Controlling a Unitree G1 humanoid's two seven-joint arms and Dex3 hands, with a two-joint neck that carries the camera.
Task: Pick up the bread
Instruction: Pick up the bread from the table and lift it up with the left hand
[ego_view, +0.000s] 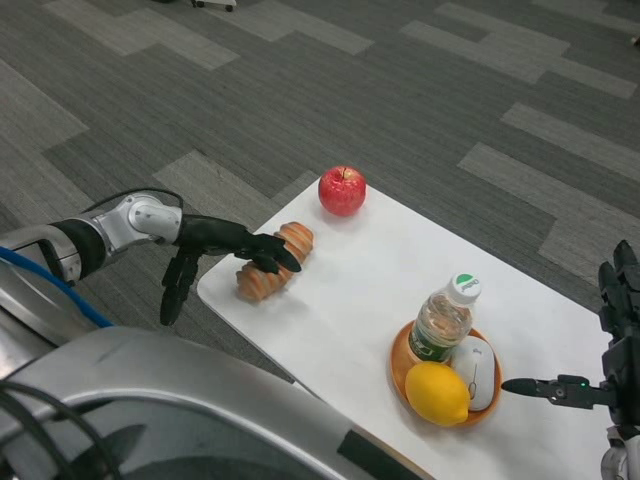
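Observation:
The bread (256, 284), a brown ridged loaf, lies near the table's left corner, pointing toward the apple. My left hand (225, 245) reaches in from the left with its fingers (272, 252) stretched across the middle of the loaf, lying on or just above it. One finger hangs down past the table edge. The fingers do not wrap around the loaf, and its two ends show on either side of them. My right hand (612, 350) waits at the picture's right edge, fingers apart, one pointing left toward the plate, holding nothing.
A red apple (342, 190) sits at the far corner of the white table (350, 290). An orange plate (399, 362) at the front right holds a water bottle (443, 318), a lemon (437, 393) and a white mouse (478, 370). Grey carpet surrounds the table.

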